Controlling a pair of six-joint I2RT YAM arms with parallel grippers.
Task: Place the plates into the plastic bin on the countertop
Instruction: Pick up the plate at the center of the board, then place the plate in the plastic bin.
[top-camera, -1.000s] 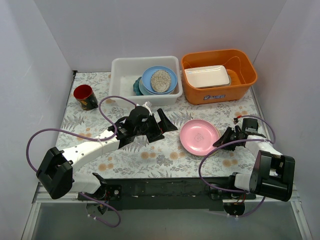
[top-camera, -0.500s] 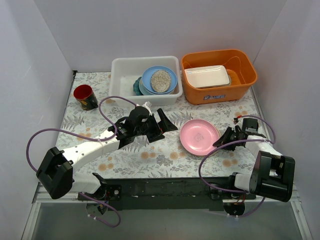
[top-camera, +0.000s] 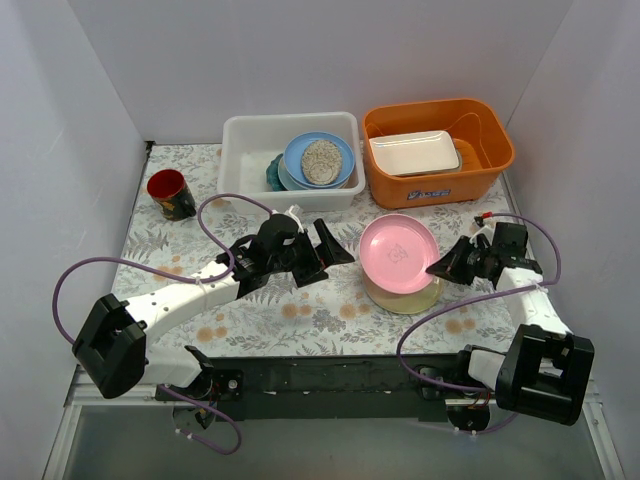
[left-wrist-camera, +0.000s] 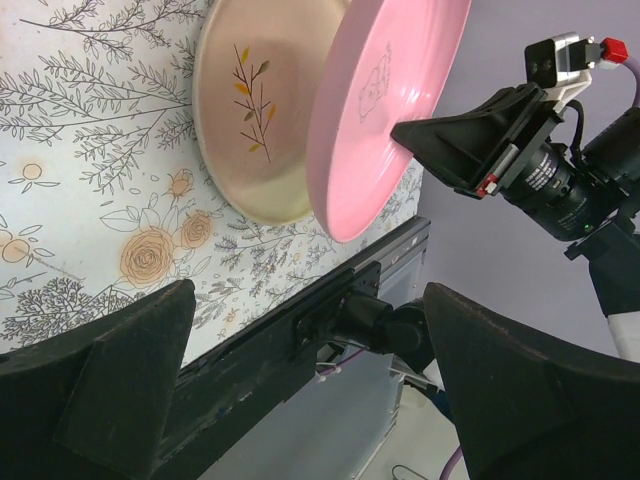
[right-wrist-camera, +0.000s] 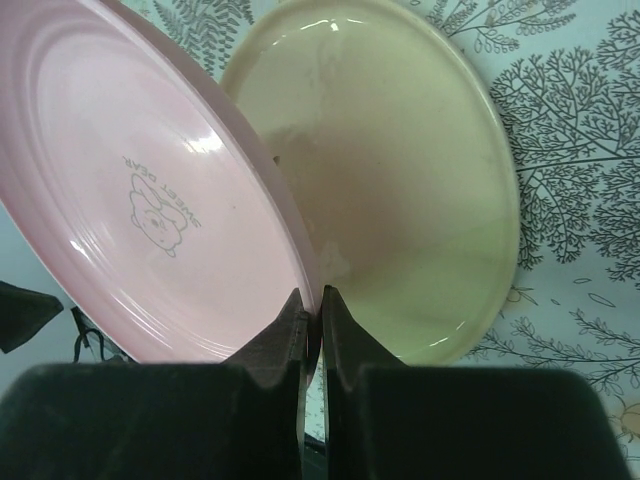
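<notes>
Right gripper (right-wrist-camera: 312, 310): jaws nearly closed, pinching the rim of the pink round plate (right-wrist-camera: 150, 200) between the two black fingers. The right wrist view showed a small bear print and lettering on the plate's face. The pink round plate was tilted, with its gripped edge raised. It sat over a cream round plate with a leaf sprig pattern (left-wrist-camera: 250, 130), which lay flat on the pale fern-and-flower printed countertop (top-camera: 300, 310). Whether the pink plate's low edge touched the cream plate could not be told. Both plates were at the right of centre, in front of the orange plastic tub (top-camera: 480, 175) and outside the bin. Left gripper (top-camera: 335, 262): jaws spread wide and holding nothing. It hovered over the cloth just left of the pink plate, with its fingers pointing toward it. The white translucent rectangular plastic bin (top-camera: 240, 150) stood at the back of the countertop, left of the orange tub. Inside it lay a light blue round plate (top-camera: 340, 155) with a speckled grey oval plate (top-camera: 321, 161) on top. A teal scalloped plate (top-camera: 272, 172) showed at the blue plate's left edge. The orange tub held a white rectangular tray (top-camera: 413, 152). A red cup (top-camera: 168, 190) stood upright at the far left of the cloth, well apart from both arms.
</notes>
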